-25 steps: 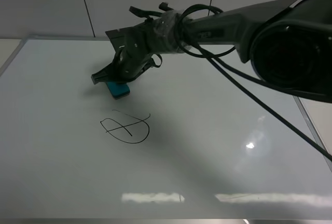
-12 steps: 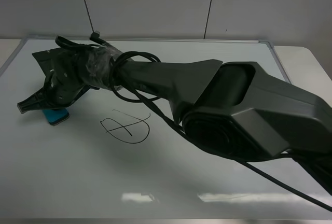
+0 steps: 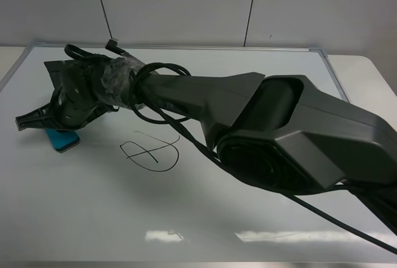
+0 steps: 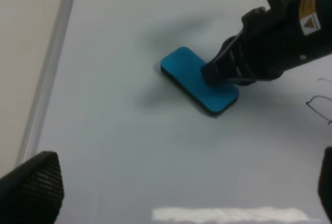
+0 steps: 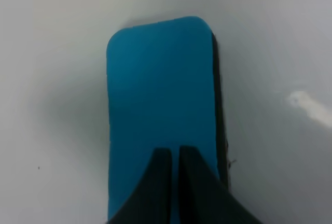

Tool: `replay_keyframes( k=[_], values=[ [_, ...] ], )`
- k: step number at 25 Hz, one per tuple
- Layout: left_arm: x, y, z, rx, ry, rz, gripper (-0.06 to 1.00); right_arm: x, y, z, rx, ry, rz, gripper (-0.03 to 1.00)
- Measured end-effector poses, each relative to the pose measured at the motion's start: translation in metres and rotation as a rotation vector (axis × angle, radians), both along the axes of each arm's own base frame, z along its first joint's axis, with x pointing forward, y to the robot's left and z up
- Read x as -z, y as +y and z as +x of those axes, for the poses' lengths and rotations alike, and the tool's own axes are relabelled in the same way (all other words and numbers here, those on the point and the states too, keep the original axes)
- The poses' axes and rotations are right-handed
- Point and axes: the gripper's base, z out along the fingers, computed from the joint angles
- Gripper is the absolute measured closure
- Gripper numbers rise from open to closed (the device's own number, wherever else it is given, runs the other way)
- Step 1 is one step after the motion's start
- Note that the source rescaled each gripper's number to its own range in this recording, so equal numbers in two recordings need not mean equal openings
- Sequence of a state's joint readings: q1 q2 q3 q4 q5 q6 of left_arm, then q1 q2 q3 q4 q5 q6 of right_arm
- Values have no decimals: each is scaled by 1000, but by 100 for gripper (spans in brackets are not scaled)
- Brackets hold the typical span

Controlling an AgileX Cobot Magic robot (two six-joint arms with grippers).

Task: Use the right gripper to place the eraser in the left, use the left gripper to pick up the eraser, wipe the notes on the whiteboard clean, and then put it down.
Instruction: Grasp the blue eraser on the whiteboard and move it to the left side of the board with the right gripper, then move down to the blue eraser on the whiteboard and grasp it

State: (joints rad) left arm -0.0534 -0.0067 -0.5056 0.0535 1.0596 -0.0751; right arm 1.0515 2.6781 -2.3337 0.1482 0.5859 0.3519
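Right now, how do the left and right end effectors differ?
The right end effector has its jaws shut together; the left end effector stands wide open. The right one's tip rests on the teal eraser's top; the left one holds nothing. Shared: both are black, above the whiteboard, and neither grips the eraser.

Teal-blue eraser [image 4: 198, 87], glossy white whiteboard [image 3: 260, 218], black notes [image 3: 150, 151], dark grey arm [image 3: 248, 119].

The whiteboard [image 3: 93, 206] looked glossy, with glare streaks toward 6 o'clock, edged by a dull metal frame [image 3: 217, 48]. The eraser [image 4: 187, 76] had a smooth matt teal top over dark felt. Shiny crinkled tape [image 3: 115, 79] wrapped the matt grey arm [image 3: 298, 131].
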Motion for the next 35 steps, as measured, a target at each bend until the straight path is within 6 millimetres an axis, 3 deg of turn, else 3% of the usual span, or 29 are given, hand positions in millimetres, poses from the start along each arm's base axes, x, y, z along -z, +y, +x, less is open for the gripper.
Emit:
replay_keyframes(
  k=[5,7,9,11,15,17,20,26,35],
  values=[
    [0,0,0,0,0,0,-6,-10,-4,5,43,24,21,97],
    [0,0,0,0,0,0,-6,-24,-8,9,51,14,31,95],
    [0,0,0,0,-1,0,-6,-46,-13,17,58,-22,53,87],
    [0,0,0,0,-1,0,-6,-76,-21,24,68,-69,85,71],
    [0,0,0,0,-1,0,-6,-119,-34,33,76,-168,114,17],
    [0,0,0,0,-1,0,-6,-128,-40,36,53,-224,71,4],
    [0,0,0,0,-1,0,-6,-138,-47,37,-5,-286,6,-2],
    [0,0,0,0,-1,0,-6,-161,-61,36,-43,-316,-52,-3],
    [0,0,0,0,-1,0,-6,-221,-129,57,-118,-359,-216,-3]
  ],
)
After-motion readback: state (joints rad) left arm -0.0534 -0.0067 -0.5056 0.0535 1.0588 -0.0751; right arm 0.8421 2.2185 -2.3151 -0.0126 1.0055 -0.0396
